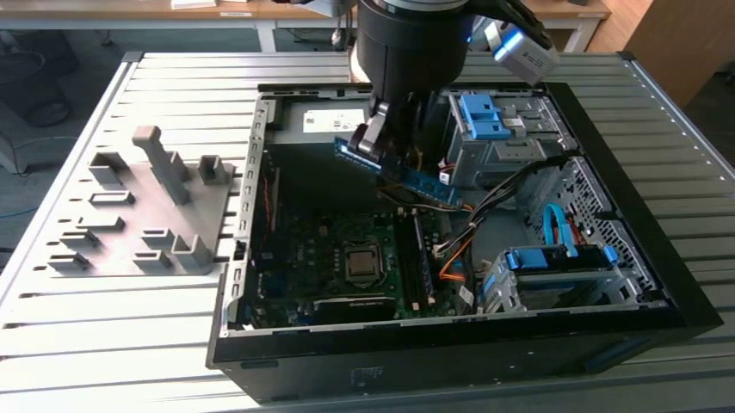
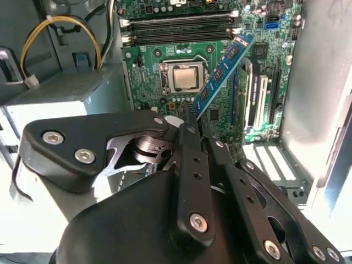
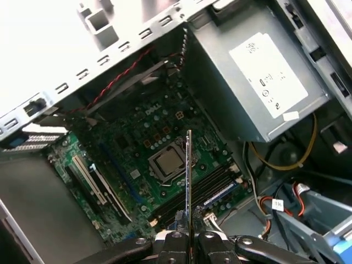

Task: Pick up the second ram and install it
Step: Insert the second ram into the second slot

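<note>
My gripper (image 1: 374, 142) hangs over the open computer case (image 1: 643, 172), shut on the middle of the second ram (image 1: 419, 181). The ram is a thin blue-green stick with a row of chips, held tilted in the air above the motherboard (image 1: 327, 245). In the second wrist view the ram (image 2: 223, 71) sticks out from the fingertips of my gripper (image 2: 190, 110) over the board near the processor socket (image 2: 184, 77). In the first wrist view the ram (image 3: 188, 176) appears edge-on above the memory slots (image 3: 206, 184), clamped in my gripper (image 3: 188, 237).
A grey fixture plate (image 1: 138, 206) with upright blocks lies on the slatted table on the exterior view's left. Inside the case are the power supply (image 3: 258, 71), blue drive cages (image 1: 494, 120) (image 1: 552, 262) and loose cables (image 1: 505, 206). Expansion slots (image 2: 258, 99) line the board.
</note>
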Tool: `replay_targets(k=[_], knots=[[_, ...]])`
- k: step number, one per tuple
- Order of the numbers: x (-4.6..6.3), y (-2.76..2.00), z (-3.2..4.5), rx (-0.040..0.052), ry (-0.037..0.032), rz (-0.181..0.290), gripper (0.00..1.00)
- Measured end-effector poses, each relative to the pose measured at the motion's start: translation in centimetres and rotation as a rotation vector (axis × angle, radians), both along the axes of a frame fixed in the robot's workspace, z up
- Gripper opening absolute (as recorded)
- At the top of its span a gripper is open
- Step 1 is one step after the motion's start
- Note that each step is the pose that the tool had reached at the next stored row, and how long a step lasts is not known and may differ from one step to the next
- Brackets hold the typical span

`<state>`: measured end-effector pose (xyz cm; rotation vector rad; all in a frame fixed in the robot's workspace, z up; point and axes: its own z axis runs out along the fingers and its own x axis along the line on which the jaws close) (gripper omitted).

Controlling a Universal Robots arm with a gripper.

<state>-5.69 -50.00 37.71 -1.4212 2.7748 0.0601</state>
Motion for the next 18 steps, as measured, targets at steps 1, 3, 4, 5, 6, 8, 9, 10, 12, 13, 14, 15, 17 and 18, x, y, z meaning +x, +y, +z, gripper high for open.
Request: replay_targets(k=[1, 3, 4, 5, 6, 8, 9, 10, 12, 13, 14, 15, 17, 18], knots=[[0.00, 0.00, 0.00, 0.0000, 0.0000, -0.011, 0.14], [0.00, 0.00, -0.02, 0.0001, 0.0000, -0.034, 0.14], [0.00, 0.00, -0.02, 0.0000, 0.0000, -0.044, 0.14], [0.00, 0.00, -0.02, 0.0000, 0.0000, -0.054, 0.14], [0.00, 0.00, -0.03, 0.0000, 0.0000, -0.064, 0.14], [0.00, 0.00, -0.04, 0.0001, 0.0000, -0.083, 0.14], [0.00, 0.00, -0.05, 0.0001, -0.0001, -0.093, 0.14], [0.00, 0.00, -0.05, 0.0001, -0.0001, -0.103, 0.14], [0.00, 0.00, -0.06, 0.0000, 0.0000, -0.124, 0.14], [0.00, 0.00, -0.07, 0.0000, 0.0000, -0.134, 0.14], [0.00, 0.00, -0.07, 0.0000, 0.0000, -0.144, 0.14], [0.00, 0.00, -0.08, 0.0001, -0.0001, -0.154, 0.14], [0.00, 0.00, -0.08, 0.0001, 0.0000, -0.174, 0.14], [0.00, 0.00, -0.09, 0.0001, -0.0001, -0.184, 0.14]])
